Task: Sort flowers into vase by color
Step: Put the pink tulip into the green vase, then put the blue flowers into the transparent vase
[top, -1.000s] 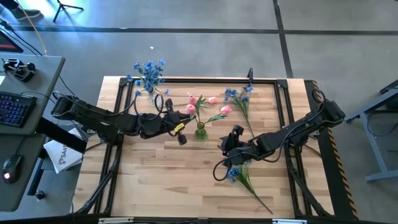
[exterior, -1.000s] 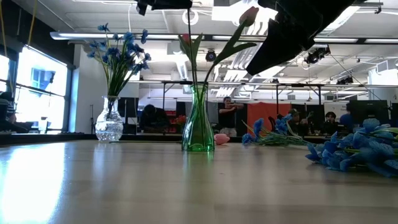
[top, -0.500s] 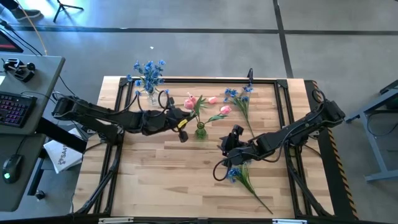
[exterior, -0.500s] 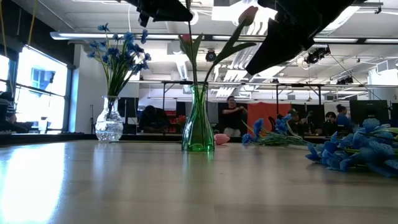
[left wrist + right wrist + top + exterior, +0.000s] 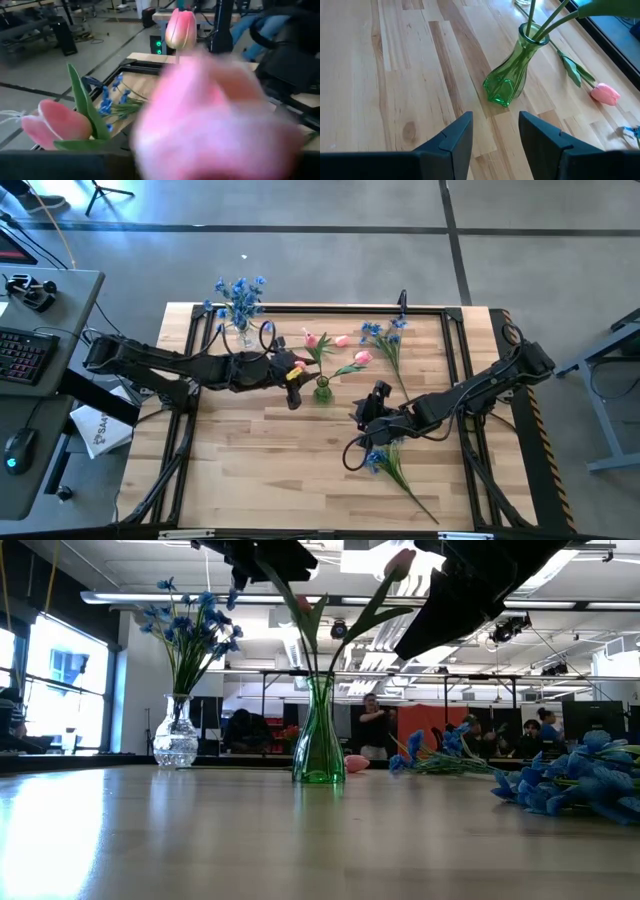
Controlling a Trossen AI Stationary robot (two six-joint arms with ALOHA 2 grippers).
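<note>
A green vase (image 5: 322,388) (image 5: 318,735) (image 5: 507,80) stands mid-table with pink tulip stems (image 5: 540,20) in it. One stem (image 5: 290,600) leans up toward my left gripper (image 5: 293,372) (image 5: 268,555), which hovers just left of the vase. A blurred pink tulip head (image 5: 215,125) fills the left wrist view close up. My right gripper (image 5: 495,135) (image 5: 375,405) hangs open right of the vase, above a blue spray (image 5: 385,460) (image 5: 570,780) lying on the table. A clear vase (image 5: 176,735) at the far left holds blue flowers (image 5: 240,300).
A pink tulip (image 5: 605,94) (image 5: 355,763) lies on the table beyond the green vase. Another blue spray (image 5: 385,335) (image 5: 440,752) lies at the far right. A black frame (image 5: 300,308) runs along the table's edges. People show in the room behind.
My left gripper has come down a little, next to the green vase. The tulip stem below it, upright in the vase a second ago, now leans toward the table's left. My right gripper has kept still.
</note>
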